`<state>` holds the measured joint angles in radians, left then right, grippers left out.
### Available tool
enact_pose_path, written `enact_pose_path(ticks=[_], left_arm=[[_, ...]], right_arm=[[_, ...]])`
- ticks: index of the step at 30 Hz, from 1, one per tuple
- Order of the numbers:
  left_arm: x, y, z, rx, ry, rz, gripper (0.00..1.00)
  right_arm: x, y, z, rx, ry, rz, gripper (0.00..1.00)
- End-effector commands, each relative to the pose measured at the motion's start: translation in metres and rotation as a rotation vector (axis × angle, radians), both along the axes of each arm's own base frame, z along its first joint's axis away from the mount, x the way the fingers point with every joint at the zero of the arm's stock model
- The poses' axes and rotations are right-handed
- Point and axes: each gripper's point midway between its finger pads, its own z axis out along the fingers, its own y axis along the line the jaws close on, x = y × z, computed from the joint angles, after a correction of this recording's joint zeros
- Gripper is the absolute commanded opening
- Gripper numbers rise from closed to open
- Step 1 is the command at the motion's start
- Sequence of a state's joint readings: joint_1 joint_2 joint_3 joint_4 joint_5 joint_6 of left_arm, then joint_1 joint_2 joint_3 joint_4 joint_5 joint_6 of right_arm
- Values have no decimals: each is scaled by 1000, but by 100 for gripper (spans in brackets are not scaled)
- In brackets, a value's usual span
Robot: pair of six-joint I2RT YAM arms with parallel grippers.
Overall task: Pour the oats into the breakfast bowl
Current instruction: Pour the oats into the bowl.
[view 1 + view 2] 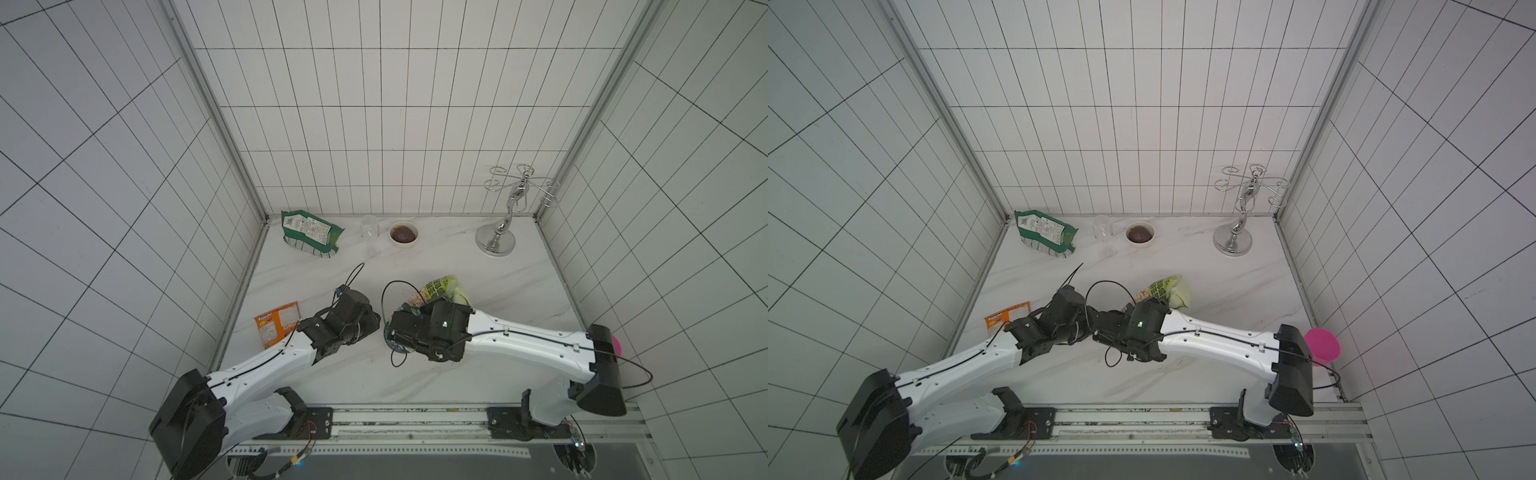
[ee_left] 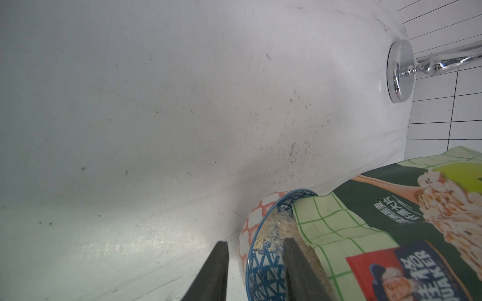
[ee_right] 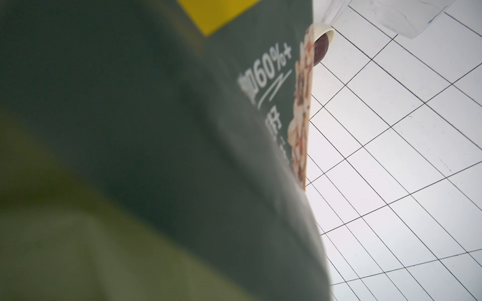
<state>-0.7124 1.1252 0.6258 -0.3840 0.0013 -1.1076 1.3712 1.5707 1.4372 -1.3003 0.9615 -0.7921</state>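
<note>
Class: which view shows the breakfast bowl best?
Left wrist view: the breakfast bowl is close, showing rim, pattern and oats. In a top view only a sliver shows; the right wrist view shows none.

Three packets [image 1: 309,232] [image 1: 277,324] [image 1: 446,287], two bowls [image 1: 403,235] [image 2: 263,271], apparently one glass [image 1: 370,232], one chrome stand [image 1: 496,239]

Three walls of white rectangular tile with thin dark grout: back wall [image 1: 395,124], left wall [image 1: 104,187], right wall [image 1: 685,208]. Grey metal corner posts [image 1: 216,112] at both back corners. Desk [image 1: 498,299] white, faint grey marble veining; left wrist view shows fine scuffs, dark specks. Metal rail [image 1: 415,419] along near edge, perforated strip [image 1: 415,451] just below. Light even, cool; shadows soft.
</note>
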Motion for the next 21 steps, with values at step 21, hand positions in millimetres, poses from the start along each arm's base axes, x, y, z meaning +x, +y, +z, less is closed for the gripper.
enact_pose_path(ticks=[21], left_arm=[[-1,0,1,-25,-9,5,37]], right_arm=[[3,-5,49,-24,-284,49,0]])
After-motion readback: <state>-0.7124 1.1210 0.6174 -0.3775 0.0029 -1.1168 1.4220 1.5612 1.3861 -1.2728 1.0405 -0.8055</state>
